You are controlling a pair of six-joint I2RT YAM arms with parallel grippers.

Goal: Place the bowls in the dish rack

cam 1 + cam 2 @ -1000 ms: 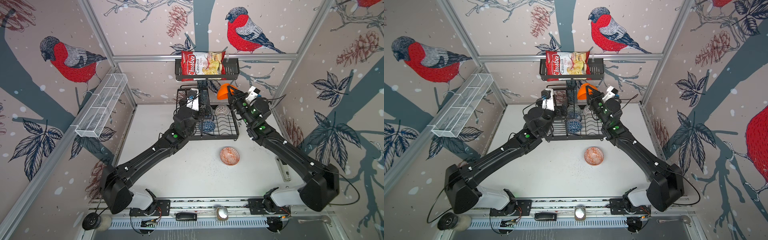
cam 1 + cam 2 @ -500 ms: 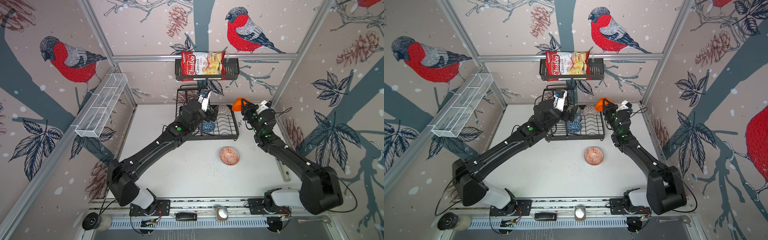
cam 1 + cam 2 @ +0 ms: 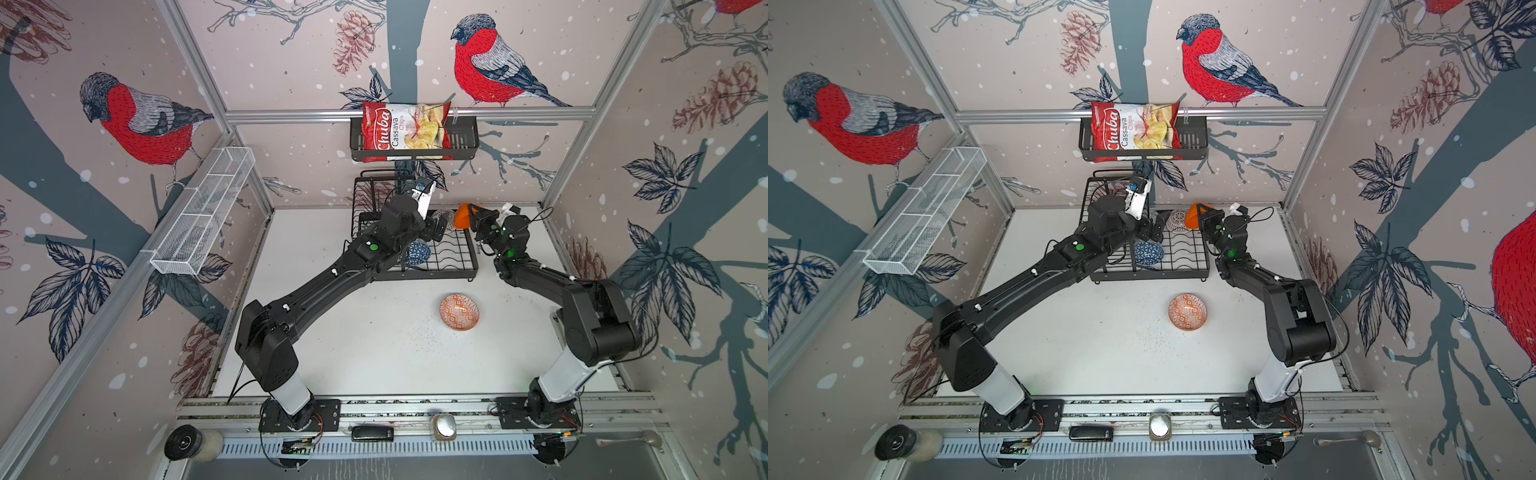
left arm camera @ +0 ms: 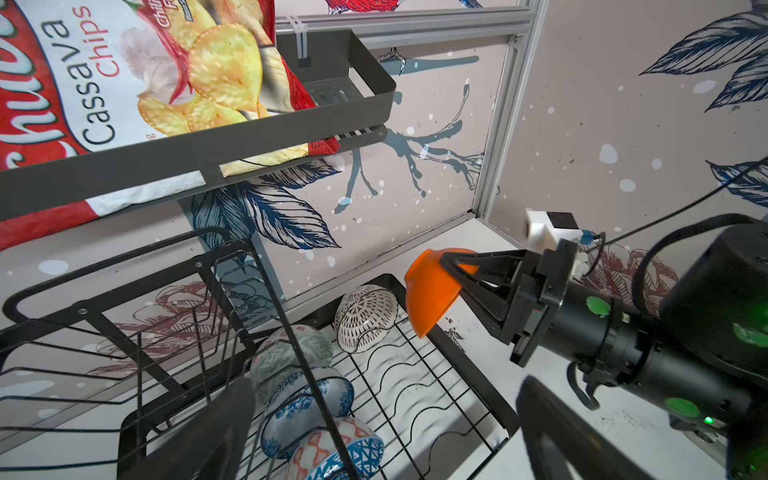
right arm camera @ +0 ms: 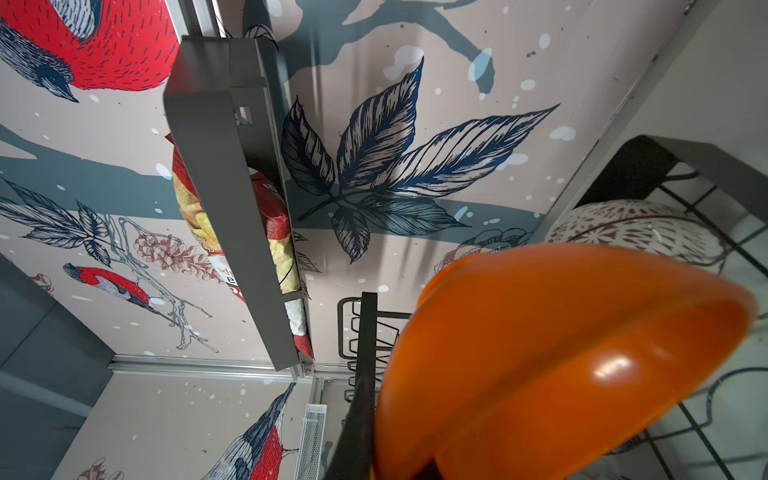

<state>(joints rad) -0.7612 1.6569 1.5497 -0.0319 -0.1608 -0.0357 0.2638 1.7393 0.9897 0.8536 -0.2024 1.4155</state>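
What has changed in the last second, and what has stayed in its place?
The right gripper, shut on the orange bowl, carried it rightward and toward the front, to the right edge of the dish rack. The left gripper, open and empty, moved rightward over the rack. Nothing was grasped or released. The racked bowls and the patterned bowl on the table stayed.

Dish rack [image 4: 457, 353]: black wire. Inside the rack:
- white bowl [image 4: 365, 316], dark radial dashes
- grey-green bowl [image 4: 291, 353], faint pattern
- blue-and-white bowl [image 4: 307, 407], floral
- triangle bowl [image 4: 336, 453], blue triangles and orange-red lattice

At the rack's right edge, orange bowl [image 4: 430, 299]: plain, glossy. In front of the rack, patterned bowl [image 3: 459, 311]: orange-red, white geometric print. Above the rack, chips bag [image 3: 405, 131]: red, white, yellow chips; basket [image 3: 465, 143]: black. Left of the rack, mesh basket [image 3: 203, 216]: white.
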